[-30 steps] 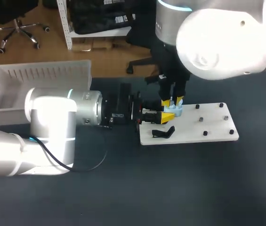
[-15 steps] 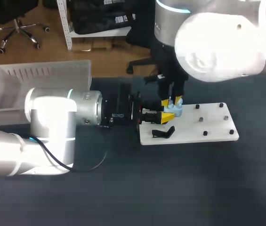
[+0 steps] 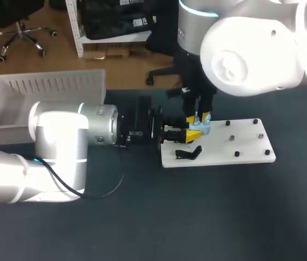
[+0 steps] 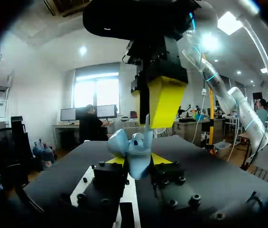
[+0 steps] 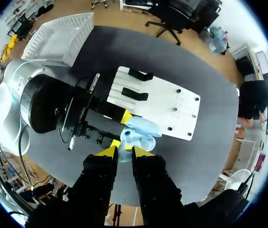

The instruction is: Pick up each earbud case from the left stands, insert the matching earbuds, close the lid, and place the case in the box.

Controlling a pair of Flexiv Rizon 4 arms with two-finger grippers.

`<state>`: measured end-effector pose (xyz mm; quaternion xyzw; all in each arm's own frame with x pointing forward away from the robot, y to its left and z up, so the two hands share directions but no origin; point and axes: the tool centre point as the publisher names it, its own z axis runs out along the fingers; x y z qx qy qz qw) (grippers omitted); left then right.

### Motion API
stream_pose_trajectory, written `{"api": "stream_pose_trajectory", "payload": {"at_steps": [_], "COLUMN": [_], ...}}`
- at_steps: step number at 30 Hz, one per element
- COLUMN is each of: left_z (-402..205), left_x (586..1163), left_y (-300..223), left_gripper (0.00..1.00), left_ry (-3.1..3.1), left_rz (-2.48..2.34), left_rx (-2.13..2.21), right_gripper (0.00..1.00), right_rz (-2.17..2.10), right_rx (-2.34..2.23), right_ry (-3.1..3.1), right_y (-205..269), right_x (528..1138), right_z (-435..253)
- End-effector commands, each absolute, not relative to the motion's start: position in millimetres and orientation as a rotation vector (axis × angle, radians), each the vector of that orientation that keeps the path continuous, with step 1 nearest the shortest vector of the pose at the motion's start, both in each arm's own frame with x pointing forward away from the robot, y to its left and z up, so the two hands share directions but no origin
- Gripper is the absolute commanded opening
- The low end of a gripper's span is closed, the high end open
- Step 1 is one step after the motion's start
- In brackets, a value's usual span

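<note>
A light blue earbud case (image 3: 203, 128) with its lid open hangs just above the left part of the white board (image 3: 235, 147). My left gripper (image 3: 193, 134) comes in level from the left and is shut on the case (image 4: 136, 148), one yellow tip on each side. From above, my right gripper (image 3: 199, 117) points straight down at the open case (image 5: 142, 128). It is shut on a small pale blue earbud (image 5: 124, 154), whose end touches the case. In the left wrist view the right gripper's yellow fingers (image 4: 164, 99) stand right over the case.
A black stand (image 3: 188, 153) sits on the board's near left part, and a second one (image 5: 141, 75) shows in the right wrist view. Small black pegs (image 3: 232, 138) dot the board's right half. A white slatted box (image 3: 44, 100) stands at the table's far left.
Both grippers and the case stay where they were. Only the right arm's upper part has shifted slightly to the left.
</note>
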<state>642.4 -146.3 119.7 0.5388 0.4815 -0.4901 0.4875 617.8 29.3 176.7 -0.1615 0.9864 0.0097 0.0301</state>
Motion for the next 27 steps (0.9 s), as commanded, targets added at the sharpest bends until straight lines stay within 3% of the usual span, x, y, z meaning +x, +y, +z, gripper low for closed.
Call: {"api": "stream_pose_trajectory", "payload": {"at_steps": [1,27], "left_z": [118.6,118.6], "left_x": [641.7,641.7], "left_y": [-146.8,-146.8], "left_gripper": [0.00,0.00], "left_ry": [1.168,1.168], "left_rz": [-1.188,-1.188], "left_rx": [1.306,1.306], "right_gripper": [0.00,0.00], "right_rz": [0.026,0.018], "right_rx": [-0.495,-0.476], "right_ry": [3.045,3.043], "right_y": [30.6,29.7], "right_x": [620.6,625.3], "right_z": [176.1,173.6]}}
